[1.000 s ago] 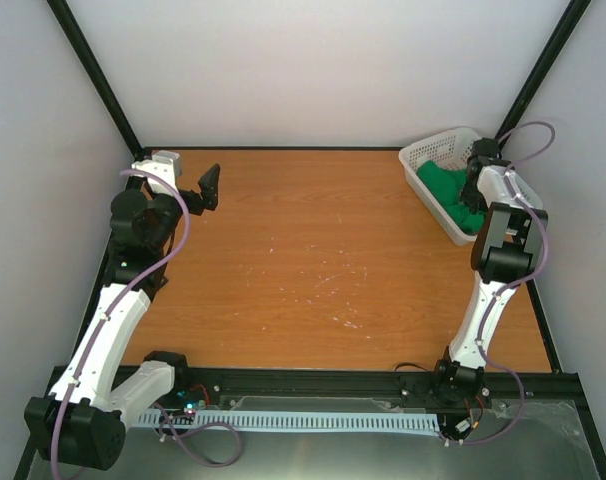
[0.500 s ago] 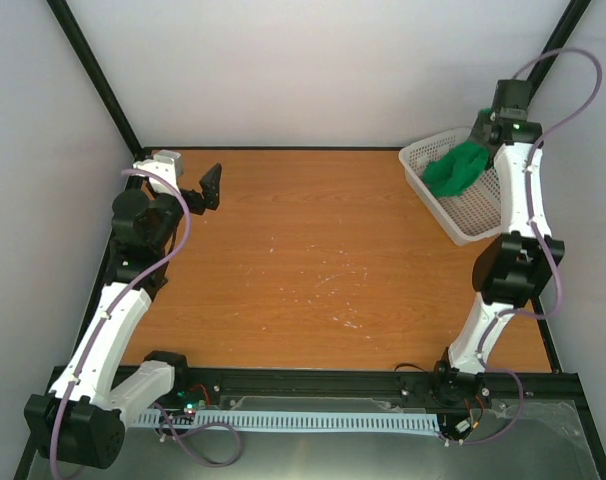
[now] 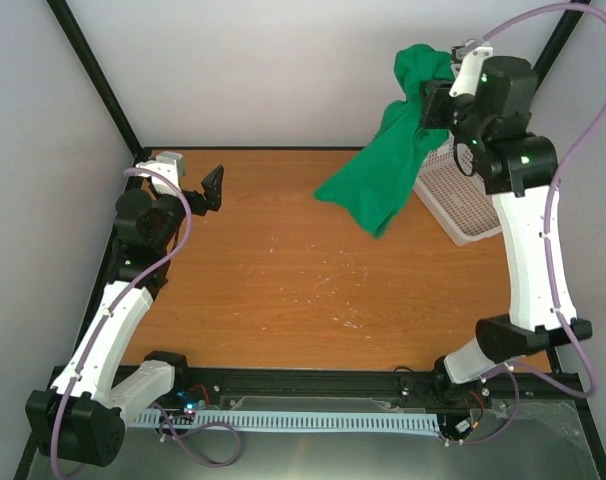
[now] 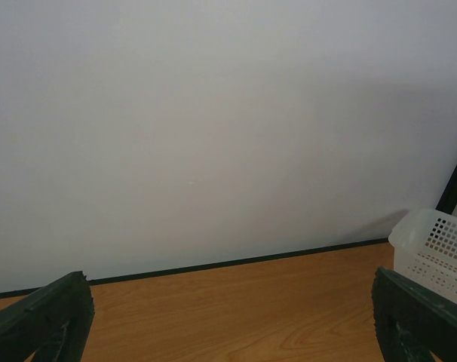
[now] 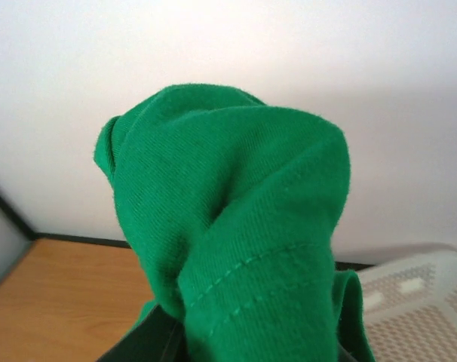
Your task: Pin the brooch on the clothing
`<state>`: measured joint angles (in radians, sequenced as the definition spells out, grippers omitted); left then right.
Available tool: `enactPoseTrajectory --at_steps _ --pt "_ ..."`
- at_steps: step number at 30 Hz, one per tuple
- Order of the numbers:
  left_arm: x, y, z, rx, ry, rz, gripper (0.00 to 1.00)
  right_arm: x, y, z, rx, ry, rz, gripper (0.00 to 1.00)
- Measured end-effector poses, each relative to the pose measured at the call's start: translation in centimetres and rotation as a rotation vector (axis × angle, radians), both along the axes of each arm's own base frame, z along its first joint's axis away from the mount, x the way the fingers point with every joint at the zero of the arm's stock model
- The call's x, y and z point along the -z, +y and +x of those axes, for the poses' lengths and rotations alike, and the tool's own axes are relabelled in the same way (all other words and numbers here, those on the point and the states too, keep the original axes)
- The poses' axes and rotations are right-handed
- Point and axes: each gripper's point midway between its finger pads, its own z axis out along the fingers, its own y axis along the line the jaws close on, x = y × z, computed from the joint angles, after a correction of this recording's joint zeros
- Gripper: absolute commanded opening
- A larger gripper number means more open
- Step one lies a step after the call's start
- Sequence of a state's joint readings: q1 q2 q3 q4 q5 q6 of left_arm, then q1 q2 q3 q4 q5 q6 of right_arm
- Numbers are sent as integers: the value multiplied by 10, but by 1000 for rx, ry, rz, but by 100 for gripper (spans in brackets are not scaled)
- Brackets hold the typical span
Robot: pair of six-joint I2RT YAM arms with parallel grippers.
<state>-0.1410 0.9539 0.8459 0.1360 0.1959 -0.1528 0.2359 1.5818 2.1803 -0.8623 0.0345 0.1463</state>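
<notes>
You have the green T-shirt [image 3: 381,175] held high in the air, bunched at its top where the right pincer [image 3: 433,98] clamps it; from there it drapes down and leftward in a loose, crumpled fold over the far right part of the table [image 3: 283,270]; in your right wrist view, knit cloth and a stitched hem fill the middle of the frame.

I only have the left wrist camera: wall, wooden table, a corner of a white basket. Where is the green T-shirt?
Observer: The bright green short-sleeved T-shirt hangs bunched from the shut right gripper, high over the wooden table at its far right.
Operator: Anything in the basket?
Observer: The part of the white perforated plastic basket that shows holds nothing.
Operator: And my left gripper?
Observer: The left gripper is open and empty, near the far left corner.
</notes>
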Motion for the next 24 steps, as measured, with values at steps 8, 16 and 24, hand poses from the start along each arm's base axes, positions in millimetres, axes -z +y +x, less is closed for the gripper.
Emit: enactPoseTrajectory --at_steps 8,16,24 --pt "-1 0 -1 -1 -1 -6 100 28 70 -40 -397 80 198 11" --pt "-2 1 -5 -1 -11 -8 100 258 51 -22 -196 602 81 96" --pt "-3 -5 -8 17 -18 -9 100 356 -53 -48 98 749 -8 100"
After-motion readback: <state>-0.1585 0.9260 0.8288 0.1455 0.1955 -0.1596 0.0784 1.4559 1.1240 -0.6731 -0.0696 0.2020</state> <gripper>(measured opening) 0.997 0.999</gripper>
